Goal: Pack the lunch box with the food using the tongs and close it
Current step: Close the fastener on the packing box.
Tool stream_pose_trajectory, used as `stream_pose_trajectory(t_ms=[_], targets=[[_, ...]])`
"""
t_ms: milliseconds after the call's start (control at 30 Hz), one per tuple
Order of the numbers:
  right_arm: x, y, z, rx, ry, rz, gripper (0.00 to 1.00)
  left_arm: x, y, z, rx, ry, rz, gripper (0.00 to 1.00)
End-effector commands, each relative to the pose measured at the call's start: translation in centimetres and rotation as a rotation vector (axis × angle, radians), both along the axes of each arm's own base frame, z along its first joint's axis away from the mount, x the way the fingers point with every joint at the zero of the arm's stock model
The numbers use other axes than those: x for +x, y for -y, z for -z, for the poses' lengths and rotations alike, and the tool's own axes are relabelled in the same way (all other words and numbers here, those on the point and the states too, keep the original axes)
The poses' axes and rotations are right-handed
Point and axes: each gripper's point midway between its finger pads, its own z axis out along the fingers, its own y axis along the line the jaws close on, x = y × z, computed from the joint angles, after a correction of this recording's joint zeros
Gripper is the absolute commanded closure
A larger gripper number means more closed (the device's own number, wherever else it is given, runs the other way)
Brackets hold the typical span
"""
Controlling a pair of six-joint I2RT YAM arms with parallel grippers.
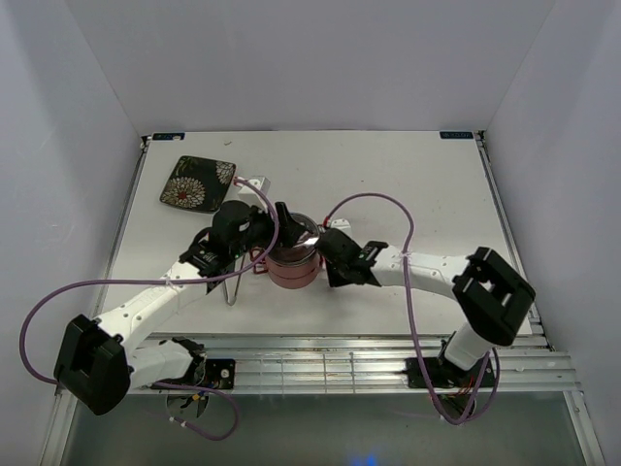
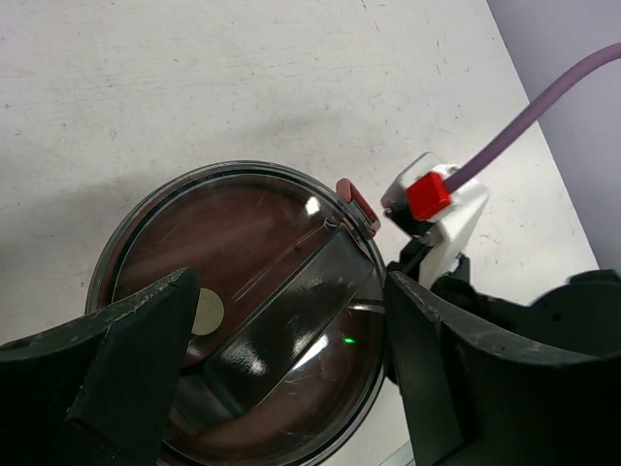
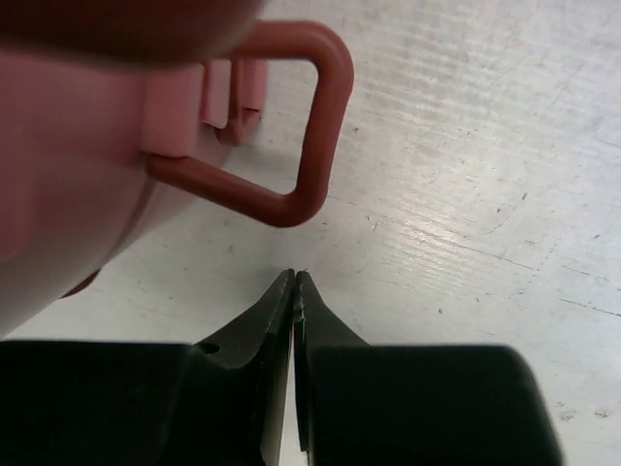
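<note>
The lunch box (image 1: pixel 293 264) stands mid-table as a stack of dark-red bowls. Its glossy dark top lid (image 2: pixel 243 252) has a bar handle (image 2: pixel 291 311) running diagonally across it. My left gripper (image 2: pixel 291 374) hangs open just above the lid, one finger (image 2: pixel 126 374) over its left part and the other (image 2: pixel 456 379) at its right rim. My right gripper (image 3: pixel 294 279) is shut on nothing, tips low over the table right below the box's red side handle (image 3: pixel 315 126). The tongs (image 1: pixel 233 287) lie on the table under my left arm. No food shows.
A dark patterned square plate (image 1: pixel 199 183) lies at the back left, with my left wrist's white camera block to its right. My right wrist's white camera block with a red plug (image 2: pixel 432 199) sits close to the lid's right rim. Purple cables loop over both arms.
</note>
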Motion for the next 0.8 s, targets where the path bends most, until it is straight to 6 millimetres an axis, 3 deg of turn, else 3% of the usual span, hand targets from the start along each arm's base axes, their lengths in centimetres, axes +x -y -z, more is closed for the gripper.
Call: stream_pose_trajectory(t_ms=[0, 67, 200, 233, 333, 400, 433, 467, 533, 600, 667, 767], targets=[[1.1, -1.0, -4.9, 0.117, 0.098, 0.024, 0.92, -0.3, 0.5, -1.2, -0.012, 0.037, 0.036, 0.13], [1.0, -0.1, -5.9, 0.120, 0.120, 0.038, 0.92, -0.3, 0.6, -1.5, -0.014, 0.043, 0.040, 0.13], [1.5, 1.1, -10.0, 0.187, 0.205, 0.037, 0.92, -0.1, 0.4, -3.4, -0.020, 0.081, 0.032, 0.13], [1.9, 1.4, -10.6, 0.191, 0.225, 0.041, 0.92, 0.1, 0.5, -4.4, -0.024, 0.097, 0.032, 0.13], [3.7, 1.4, -12.8, 0.202, 0.277, 0.000, 0.91, -0.3, 0.2, -4.8, 0.010, 0.090, 0.048, 0.12], [5.5, 1.1, -14.2, 0.199, 0.307, -0.061, 0.77, -0.5, -0.4, -4.8, 0.037, 0.076, 0.031, 0.12], [5.6, 0.6, -14.5, 0.220, 0.293, -0.109, 0.59, -0.8, -0.9, -5.5, 0.033, 0.091, 0.016, 0.12], [6.3, 0.6, -15.3, 0.225, 0.309, -0.147, 0.50, -0.9, -1.3, -5.5, 0.037, 0.094, 0.003, 0.12], [5.4, -1.0, -17.5, 0.233, 0.389, -0.421, 0.34, -1.0, -2.6, -5.9, 0.060, 0.091, -0.053, 0.10], [3.6, -1.7, -19.4, 0.242, 0.482, -0.718, 0.24, -1.1, -3.9, -6.1, 0.090, 0.056, -0.111, 0.10], [3.6, -0.6, -20.1, 0.231, 0.517, -0.816, 0.18, -1.4, -4.5, -6.7, 0.089, 0.051, -0.137, 0.10], [2.1, -0.8, -22.2, 0.343, 0.574, -0.991, 0.10, -1.9, -4.7, -7.3, 0.064, 0.054, -0.138, 0.09]])
